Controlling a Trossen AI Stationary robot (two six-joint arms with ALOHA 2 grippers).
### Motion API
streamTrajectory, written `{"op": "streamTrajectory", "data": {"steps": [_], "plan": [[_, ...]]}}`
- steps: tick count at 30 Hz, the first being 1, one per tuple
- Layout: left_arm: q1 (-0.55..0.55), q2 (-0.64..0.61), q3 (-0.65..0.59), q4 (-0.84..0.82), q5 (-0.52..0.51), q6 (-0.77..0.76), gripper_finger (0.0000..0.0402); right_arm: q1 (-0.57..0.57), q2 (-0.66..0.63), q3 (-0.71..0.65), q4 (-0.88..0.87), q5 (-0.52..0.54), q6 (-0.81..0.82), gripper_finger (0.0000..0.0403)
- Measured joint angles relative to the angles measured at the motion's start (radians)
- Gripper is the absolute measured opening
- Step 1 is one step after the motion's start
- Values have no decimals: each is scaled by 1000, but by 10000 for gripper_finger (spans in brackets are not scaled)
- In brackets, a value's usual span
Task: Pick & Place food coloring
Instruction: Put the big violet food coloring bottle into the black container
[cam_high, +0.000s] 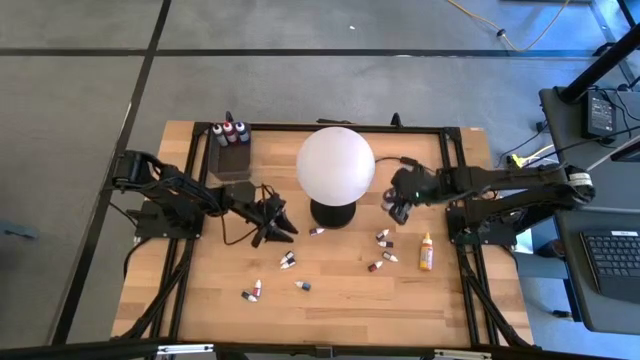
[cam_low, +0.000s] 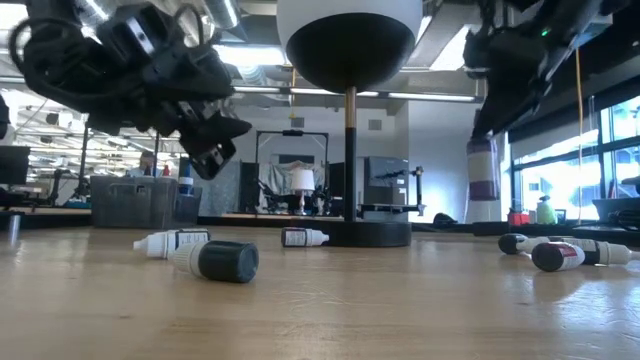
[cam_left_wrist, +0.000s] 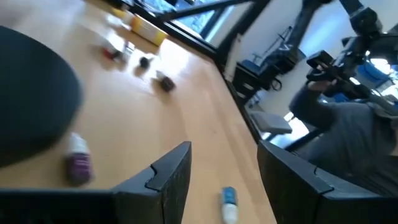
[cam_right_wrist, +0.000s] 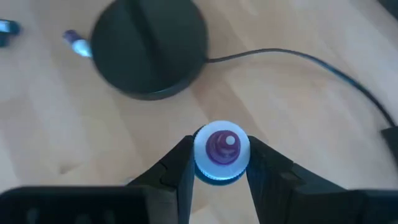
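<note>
The globe lamp (cam_high: 335, 162) is sitting at the centre of the high view, its white ball hiding most of its dark base (cam_right_wrist: 149, 46) and some of the table (cam_high: 340, 300) behind it. Just right of the globe, the right tool (cam_right_wrist: 219, 180) is holding a small purple-tipped bottle (cam_right_wrist: 222, 151) by its white collar, fingers pressing in on both sides; the bottle's body is hidden below the collar in the right wrist view. Left of the lamp, the left tool (cam_high: 277, 226) is hanging above the table with its fingers standing apart and nothing between them. The remaining food coloring is lying scattered: a bottle (cam_high: 317, 231) just beside the lamp base, a loose cluster (cam_high: 383, 250) lower right of centre with the taller orange bottle (cam_high: 426, 252), and several (cam_high: 288, 261) toward the lower middle. Three bottles (cam_high: 229, 132) are standing at the upper left in a dark tray (cam_high: 231, 165), near the table's far edge. The lower strip of the table is lying open, while the black frame rails (cam_high: 462, 250) are crowding both side edges.
</note>
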Motion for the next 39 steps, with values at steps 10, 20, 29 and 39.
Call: {"op": "streamTrajectory", "data": {"steps": [10,20,29,39], "plan": [[-222,-1,0,39,-148,-95,179,349,42,0,358,-4,-60,121],[-341,-106,0,130,-178,15,179,395,314,158,633,-136,-423,121],[-438,-212,0,108,-307,190,180,355,674,524,501,-187,-673,121],[-498,-309,0,-80,-498,222,180,248,962,877,387,-375,-724,121]]}}
